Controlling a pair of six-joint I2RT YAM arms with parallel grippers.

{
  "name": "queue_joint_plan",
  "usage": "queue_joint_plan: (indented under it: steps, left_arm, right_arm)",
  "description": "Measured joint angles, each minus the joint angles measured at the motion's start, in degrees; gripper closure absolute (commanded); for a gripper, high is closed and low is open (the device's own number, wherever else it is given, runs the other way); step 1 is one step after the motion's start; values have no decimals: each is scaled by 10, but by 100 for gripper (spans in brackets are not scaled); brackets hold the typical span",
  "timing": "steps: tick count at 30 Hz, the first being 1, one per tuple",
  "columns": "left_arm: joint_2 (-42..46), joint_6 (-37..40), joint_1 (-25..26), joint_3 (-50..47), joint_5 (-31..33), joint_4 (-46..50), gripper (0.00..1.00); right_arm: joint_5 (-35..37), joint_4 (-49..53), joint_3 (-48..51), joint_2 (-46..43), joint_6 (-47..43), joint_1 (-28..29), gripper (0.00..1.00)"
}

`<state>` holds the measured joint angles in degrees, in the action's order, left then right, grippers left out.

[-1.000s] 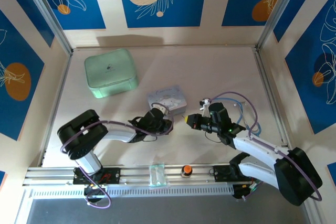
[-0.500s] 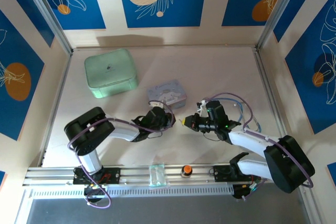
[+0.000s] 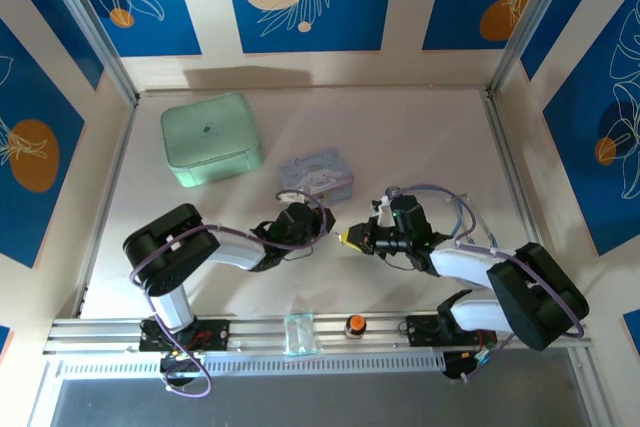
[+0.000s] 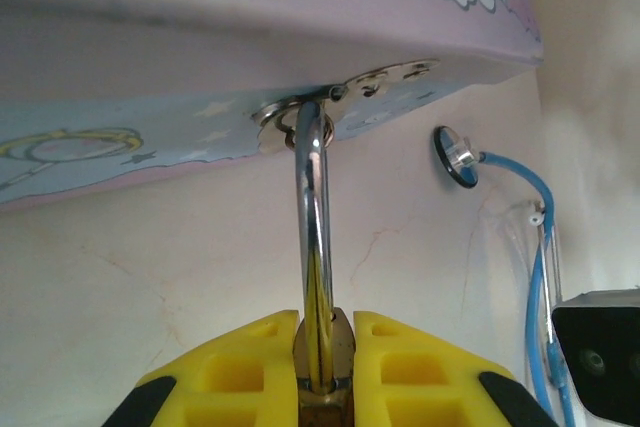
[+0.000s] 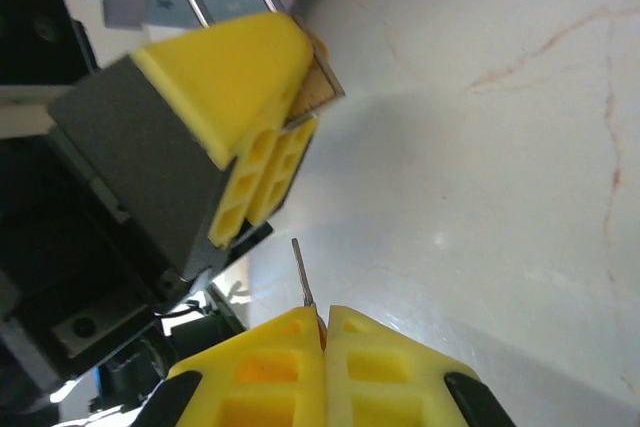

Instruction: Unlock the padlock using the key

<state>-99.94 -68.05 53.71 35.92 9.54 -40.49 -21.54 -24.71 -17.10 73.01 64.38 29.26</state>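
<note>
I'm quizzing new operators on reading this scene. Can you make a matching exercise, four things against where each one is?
Things:
1. padlock
2. key
3. green case
4. orange knob

Places:
A. on the near rail
B. pinched in the right fingers
C. far left of the table
D. gripped in the left fingers

Pairs: 1-D, 2-B, 3-C, 4-A

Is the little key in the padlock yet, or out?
Out. In the right wrist view the key pokes from the right pincer, with a clear gap between its tip and the padlock in the left pincer.
</note>
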Motion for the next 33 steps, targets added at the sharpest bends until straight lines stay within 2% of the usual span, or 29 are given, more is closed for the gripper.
queue_joint_plan:
  steps: [8, 33]
  left_arm:
    - [0, -30, 0, -13, 8, -27, 100]
    - [16, -82, 0, -30, 31, -54, 100]
  right_arm:
    - [-31, -45, -2, 41, 33, -11, 100]
    - [-49, -151, -26, 133, 98, -20, 100]
